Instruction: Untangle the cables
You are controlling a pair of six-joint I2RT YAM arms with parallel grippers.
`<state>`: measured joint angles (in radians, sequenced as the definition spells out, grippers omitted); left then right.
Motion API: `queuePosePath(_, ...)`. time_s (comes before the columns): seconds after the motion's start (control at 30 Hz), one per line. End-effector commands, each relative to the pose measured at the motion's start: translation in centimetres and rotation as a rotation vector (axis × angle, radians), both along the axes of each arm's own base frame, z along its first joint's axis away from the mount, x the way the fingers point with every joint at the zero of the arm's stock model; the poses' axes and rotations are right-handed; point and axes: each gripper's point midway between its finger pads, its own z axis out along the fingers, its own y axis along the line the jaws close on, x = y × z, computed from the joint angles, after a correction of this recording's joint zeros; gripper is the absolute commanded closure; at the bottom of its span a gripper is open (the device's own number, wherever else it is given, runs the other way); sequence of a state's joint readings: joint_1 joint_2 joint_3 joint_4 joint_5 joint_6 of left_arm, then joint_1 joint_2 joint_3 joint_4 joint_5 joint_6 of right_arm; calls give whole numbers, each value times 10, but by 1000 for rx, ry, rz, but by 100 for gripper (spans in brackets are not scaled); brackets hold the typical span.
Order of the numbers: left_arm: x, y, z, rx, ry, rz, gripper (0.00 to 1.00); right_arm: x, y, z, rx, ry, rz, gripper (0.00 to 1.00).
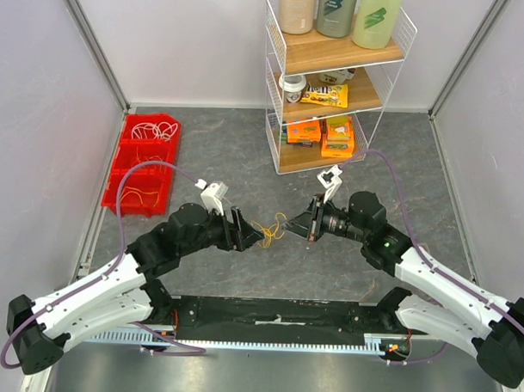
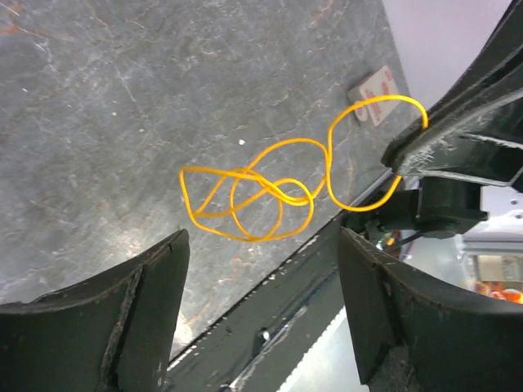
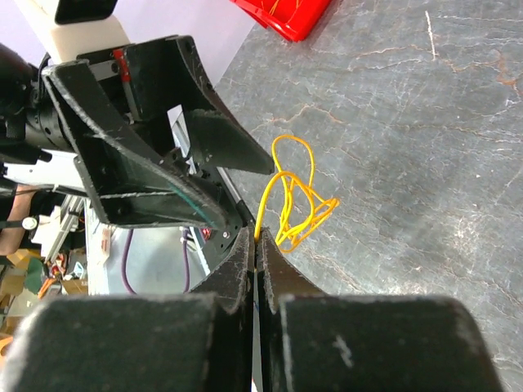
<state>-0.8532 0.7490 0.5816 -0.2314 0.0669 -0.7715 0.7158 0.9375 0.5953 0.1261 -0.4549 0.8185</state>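
Observation:
A thin yellow cable (image 1: 272, 228) hangs in a small tangle of loops above the grey table, between my two grippers. My right gripper (image 1: 292, 228) is shut on a loop of it; in the right wrist view the jaws (image 3: 257, 238) pinch the strand and the loops (image 3: 298, 204) dangle beyond. My left gripper (image 1: 257, 235) is open and empty, just left of the tangle. In the left wrist view its fingers (image 2: 261, 245) stand wide apart below the cable (image 2: 253, 200), not touching it. More white cables (image 1: 152, 128) and orange cables (image 1: 135, 194) lie in red bins.
Red bins (image 1: 116, 178) stand along the left wall. A white wire shelf rack (image 1: 276, 102) with bottles and boxes stands at the back centre. The black base rail (image 1: 275, 313) runs along the near edge. Purple arm cables loop beside each arm.

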Motion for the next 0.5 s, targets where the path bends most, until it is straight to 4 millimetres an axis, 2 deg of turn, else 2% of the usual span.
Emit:
queuePosePath(0.0, 13, 1, 22, 67, -175, -42, 23, -11, 4, 18, 30, -69, 66, 100)
queuePosePath(0.03, 14, 2, 23, 88, -202, -53, 29, -12, 5, 19, 30, -75, 75, 100)
queuePosePath(0.07, 14, 2, 25, 104, -224, -71, 38, -13, 5, 18, 27, -78, 80, 100)
queuePosePath(0.13, 12, 2, 27, 131, -273, -115, 47, -16, 4, 21, 25, -94, 95, 100)
queuePosePath(0.27, 7, 14, 35, 163, -379, -144, 48, -21, 0, 24, 16, -121, 107, 100)
queuePosePath(0.37, 5, 23, 31, 199, -388, -141, 52, -25, -1, 25, 23, -125, 125, 100)
queuePosePath(0.47, 1, 23, 24, 209, -372, -162, 54, -27, 0, 27, 30, -123, 138, 100)
